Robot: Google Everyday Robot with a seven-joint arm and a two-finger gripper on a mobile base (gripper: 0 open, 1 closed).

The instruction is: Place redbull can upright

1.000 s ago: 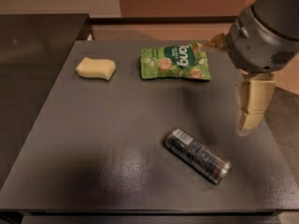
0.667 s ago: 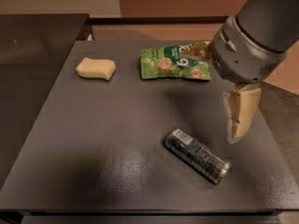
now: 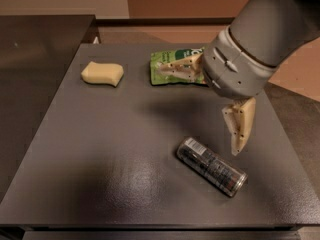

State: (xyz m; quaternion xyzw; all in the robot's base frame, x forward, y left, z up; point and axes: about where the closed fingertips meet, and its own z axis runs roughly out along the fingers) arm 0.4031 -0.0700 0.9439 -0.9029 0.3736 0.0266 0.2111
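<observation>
The redbull can [image 3: 211,166] lies on its side on the dark grey table [image 3: 100,154], near the front right, with its silver ends pointing upper left and lower right. My gripper [image 3: 198,110] hangs above and just behind the can, open and empty. One cream finger [image 3: 239,128] points down, with its tip close to the can's right part. The other finger [image 3: 176,68] reaches left over the green snack bag. The grey arm comes in from the upper right.
A green snack bag [image 3: 167,63] lies at the back of the table, partly hidden by my finger. A yellow sponge [image 3: 102,74] lies at the back left. A dark counter [image 3: 35,49] adjoins the table on the left. The table's front edge is just in front of the can.
My arm has moved left and lower, bringing the gripper from the table's right edge to just behind the can. The can, bag and sponge have not moved.
</observation>
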